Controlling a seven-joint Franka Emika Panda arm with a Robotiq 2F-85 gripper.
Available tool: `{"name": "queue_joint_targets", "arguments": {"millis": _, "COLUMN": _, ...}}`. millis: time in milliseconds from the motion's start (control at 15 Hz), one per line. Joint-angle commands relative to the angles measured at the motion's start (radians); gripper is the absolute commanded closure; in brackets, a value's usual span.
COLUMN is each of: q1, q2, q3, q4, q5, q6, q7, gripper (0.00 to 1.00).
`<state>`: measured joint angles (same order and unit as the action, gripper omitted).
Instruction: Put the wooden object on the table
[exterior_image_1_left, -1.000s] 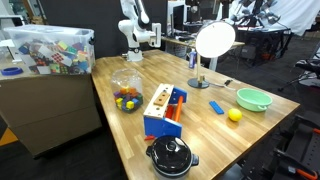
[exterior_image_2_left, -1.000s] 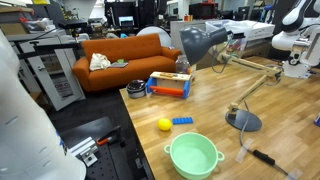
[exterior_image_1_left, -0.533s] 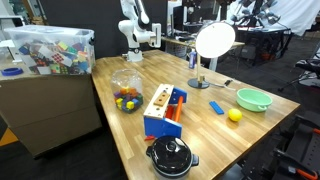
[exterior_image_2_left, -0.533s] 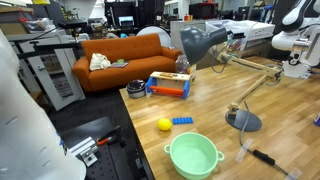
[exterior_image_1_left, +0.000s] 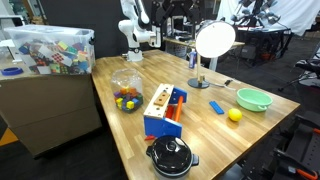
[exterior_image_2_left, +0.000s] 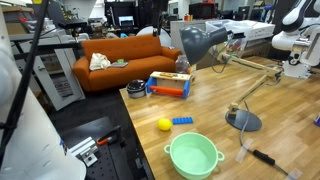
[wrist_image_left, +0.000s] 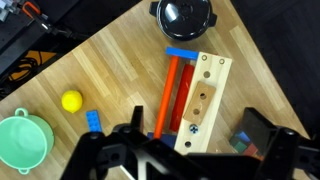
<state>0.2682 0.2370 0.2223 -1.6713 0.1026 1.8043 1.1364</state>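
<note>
In an exterior view a blue-and-orange toy box (exterior_image_1_left: 165, 112) stands on the light butcher-block table (exterior_image_1_left: 205, 122). In the wrist view the small mid-brown wooden block (wrist_image_left: 201, 101) lies on the box's pale top, beneath the gripper (wrist_image_left: 185, 160), whose fingers are spread and empty. An off-centre descent could knock it off.

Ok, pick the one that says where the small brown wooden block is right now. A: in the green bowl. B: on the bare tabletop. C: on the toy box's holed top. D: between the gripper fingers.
C: in the wrist view the wooden block lies on the pale holed top of the toy box, not on the table.
</note>
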Motion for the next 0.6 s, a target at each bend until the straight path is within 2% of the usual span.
{"name": "queue_joint_targets", "arguments": {"millis": 0, "q1": 0.022, "q2": 0.023, "q3": -0.016, "q4": 0.015, "q5": -0.018, "q6": 0.000, "q7": 0.026, "gripper": 0.00}}
{"name": "queue_joint_targets", "arguments": {"millis": 533, "q1": 0.027, "q2": 0.031, "q3": -0.019, "q4": 0.021, "q5": -0.024, "q6": 0.000, "q7": 0.033, "gripper": 0.00}}
